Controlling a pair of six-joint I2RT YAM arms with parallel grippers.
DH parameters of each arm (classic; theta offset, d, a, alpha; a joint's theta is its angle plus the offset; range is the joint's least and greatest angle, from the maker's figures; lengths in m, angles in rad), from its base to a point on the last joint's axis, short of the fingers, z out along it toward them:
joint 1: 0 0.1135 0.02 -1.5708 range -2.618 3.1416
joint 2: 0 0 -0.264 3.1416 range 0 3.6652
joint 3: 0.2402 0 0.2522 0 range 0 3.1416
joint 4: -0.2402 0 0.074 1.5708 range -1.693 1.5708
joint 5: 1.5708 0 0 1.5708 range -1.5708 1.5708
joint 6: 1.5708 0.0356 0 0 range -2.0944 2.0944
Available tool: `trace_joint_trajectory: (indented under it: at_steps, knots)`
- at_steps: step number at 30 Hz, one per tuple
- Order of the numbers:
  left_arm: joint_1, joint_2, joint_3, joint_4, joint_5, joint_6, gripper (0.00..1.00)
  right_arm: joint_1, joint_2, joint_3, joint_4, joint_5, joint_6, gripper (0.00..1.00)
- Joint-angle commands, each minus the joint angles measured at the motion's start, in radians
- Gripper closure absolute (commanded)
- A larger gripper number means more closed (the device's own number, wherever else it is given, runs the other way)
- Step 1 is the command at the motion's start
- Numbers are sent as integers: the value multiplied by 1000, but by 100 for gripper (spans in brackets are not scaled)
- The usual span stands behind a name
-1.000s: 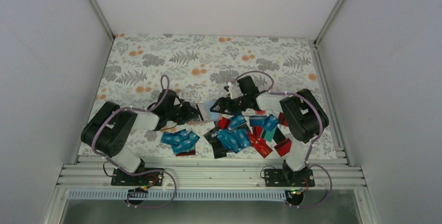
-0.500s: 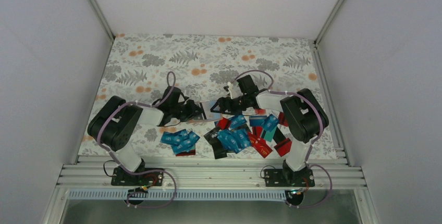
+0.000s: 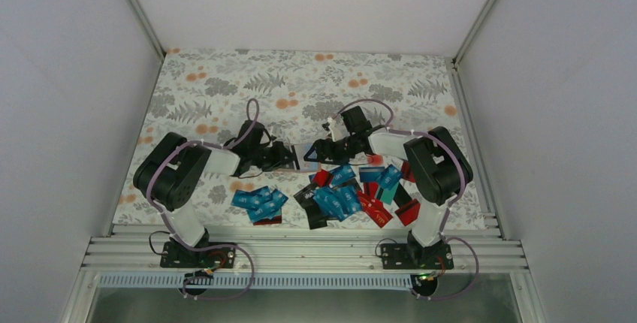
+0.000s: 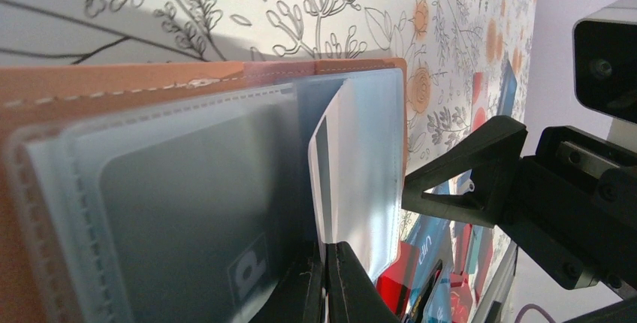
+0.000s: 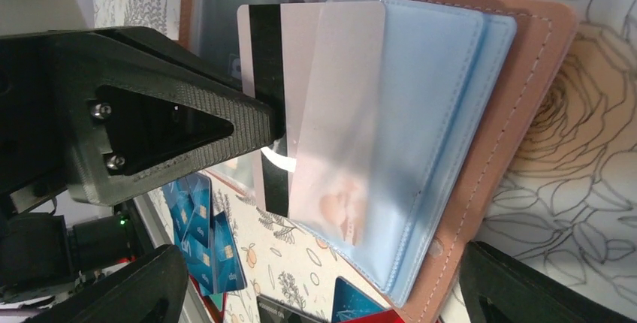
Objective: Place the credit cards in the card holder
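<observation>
Between the wide-open, empty right fingers (image 5: 113,293) sits the card holder (image 5: 526,75). The left fingers (image 5: 165,124), clamping a credit card (image 5: 297,52), are now closer to it — insertion is already under way.

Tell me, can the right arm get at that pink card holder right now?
Probably yes. On the right arm, the open jaws flank the card holder with nothing between. Only the left arm, jaws shut on a card partly inside a sleeve, crowds one side.
</observation>
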Motion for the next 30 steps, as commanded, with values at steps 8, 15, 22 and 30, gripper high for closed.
trace_joint_trajectory:
  at_steps: [8,15,22,30]
  knots:
    - [-22,65,104,-225,24,165,97,4,60,132,-110,126,-96,9]
    - [-22,91,125,-255,39,184,98,3,99,222,-152,178,-109,9]
    - [-22,115,122,-197,53,137,98,7,101,185,-105,101,-75,12]
    - [-29,155,103,-53,126,29,98,10,67,90,-29,79,-2,12]
